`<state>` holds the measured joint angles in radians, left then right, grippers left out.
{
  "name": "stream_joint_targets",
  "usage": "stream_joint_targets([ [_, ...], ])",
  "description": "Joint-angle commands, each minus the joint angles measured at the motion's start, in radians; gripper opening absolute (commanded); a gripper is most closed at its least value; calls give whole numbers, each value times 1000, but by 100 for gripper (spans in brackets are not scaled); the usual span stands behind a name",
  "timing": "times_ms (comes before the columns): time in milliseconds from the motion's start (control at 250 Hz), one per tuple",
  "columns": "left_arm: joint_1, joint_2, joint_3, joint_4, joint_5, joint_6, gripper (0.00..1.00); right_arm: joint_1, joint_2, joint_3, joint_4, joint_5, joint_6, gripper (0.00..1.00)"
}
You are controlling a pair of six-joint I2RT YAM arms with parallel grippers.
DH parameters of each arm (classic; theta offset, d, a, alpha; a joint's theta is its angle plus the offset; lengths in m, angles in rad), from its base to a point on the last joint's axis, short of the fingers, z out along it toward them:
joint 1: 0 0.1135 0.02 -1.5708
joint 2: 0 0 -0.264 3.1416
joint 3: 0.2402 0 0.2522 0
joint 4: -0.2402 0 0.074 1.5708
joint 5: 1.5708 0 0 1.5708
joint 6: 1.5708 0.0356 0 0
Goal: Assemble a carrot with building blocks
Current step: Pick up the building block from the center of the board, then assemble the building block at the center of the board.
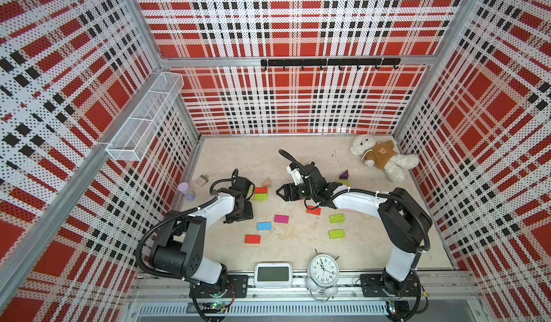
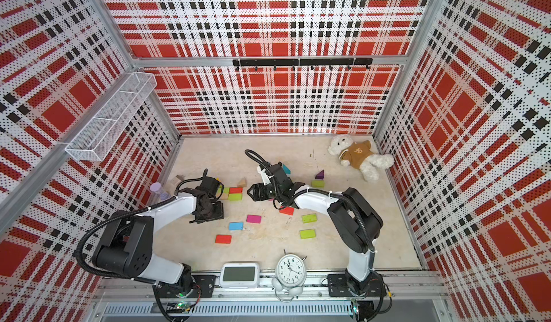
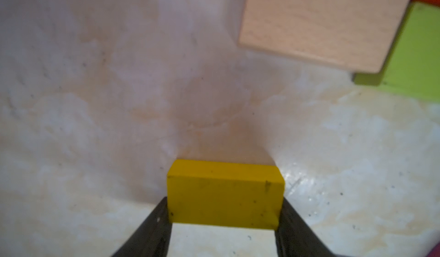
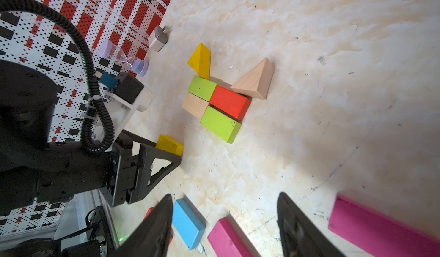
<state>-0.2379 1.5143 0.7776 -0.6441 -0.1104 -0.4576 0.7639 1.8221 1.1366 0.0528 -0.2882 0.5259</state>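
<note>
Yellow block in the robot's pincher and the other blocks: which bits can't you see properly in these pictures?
The yellow block: hidden in both top views under the left gripper; only wrist views show it.
The plain wood block: blurred, cut off by the left wrist view's edge.
The red-orange block: partly hidden by the right arm in both top views.
The big magenta block: cut off by the right wrist view's edge.

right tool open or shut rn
Open. In its own wrist view the right tool is spread wide, with nothing gripped in it.
</note>
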Motion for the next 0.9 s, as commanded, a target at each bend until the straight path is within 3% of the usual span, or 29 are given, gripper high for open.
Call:
stream_joint_targets([
  [0,13,53,38,44,30,28,62,-3,20,35,29,-12,12,69],
  [364,9,167,156,-9,63,85,62,-3,26,46,25,-15,23,69],
  [896,4,242,221,-61,72,124,62,-5,45,54,38,-25,38,69],
])
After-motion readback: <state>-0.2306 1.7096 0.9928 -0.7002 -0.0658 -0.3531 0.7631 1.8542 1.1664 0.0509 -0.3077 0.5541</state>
